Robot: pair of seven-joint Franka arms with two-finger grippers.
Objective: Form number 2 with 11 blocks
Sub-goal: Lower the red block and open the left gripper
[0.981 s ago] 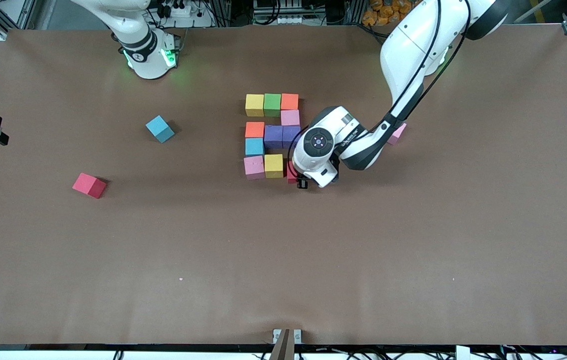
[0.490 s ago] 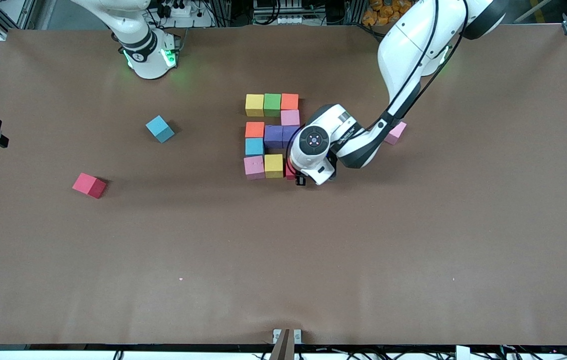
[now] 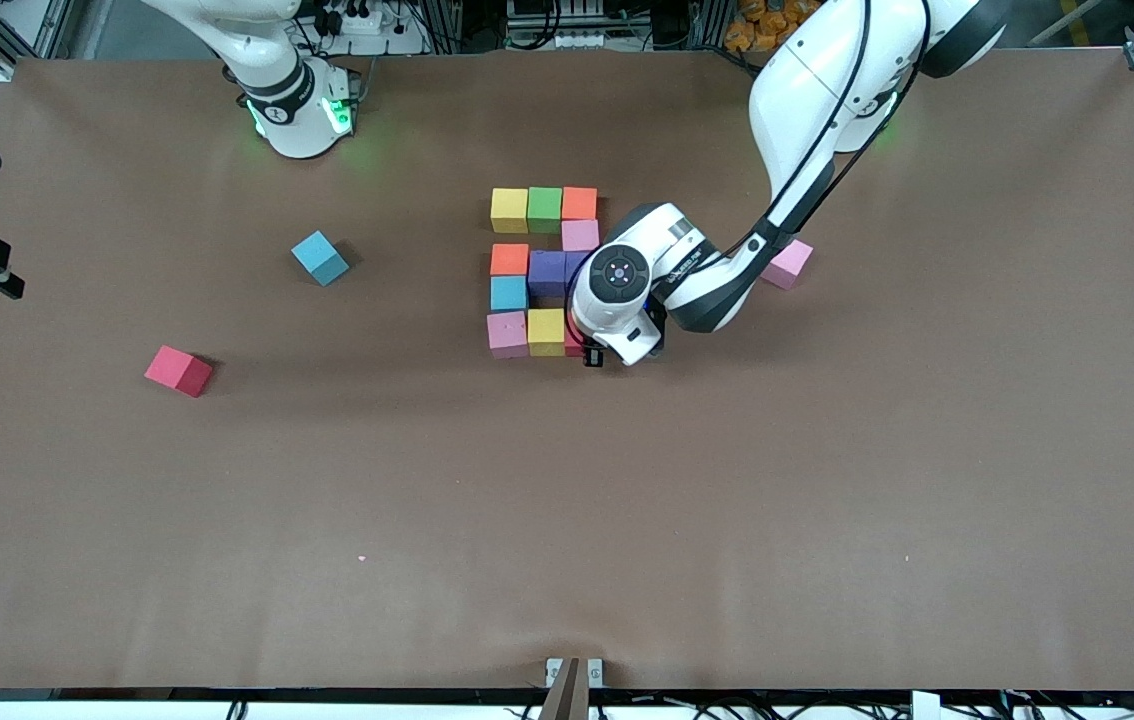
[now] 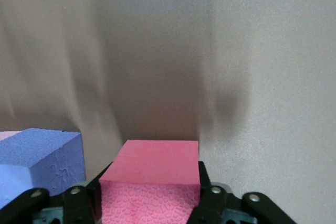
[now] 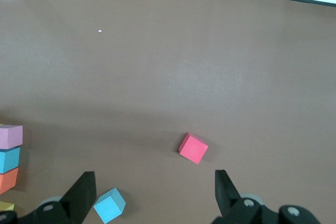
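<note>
The number 2 [image 3: 545,270] lies mid-table as rows of blocks: yellow [image 3: 509,210], green, orange; pink [image 3: 580,235]; orange, purple [image 3: 547,272], purple; cyan [image 3: 508,293]; pink, yellow [image 3: 547,331]. My left gripper [image 3: 589,345] is low at the end of the nearest row, beside that yellow block. It is just opening around a red block [image 4: 152,182], mostly hidden under the hand in the front view. A purple block [image 4: 42,156] lies close beside it. My right gripper [image 5: 155,198] is open and empty, high above the table, and waits.
Loose blocks lie on the brown table: a cyan one [image 3: 319,257] and a red one [image 3: 178,370] toward the right arm's end, and a pink one [image 3: 788,263] beside the left arm's forearm. The right wrist view shows the loose red [image 5: 193,148] and cyan [image 5: 109,205] blocks.
My left gripper has carried the red block toward the nearest row's yellow block, closing the gap. The right arm has not moved.
</note>
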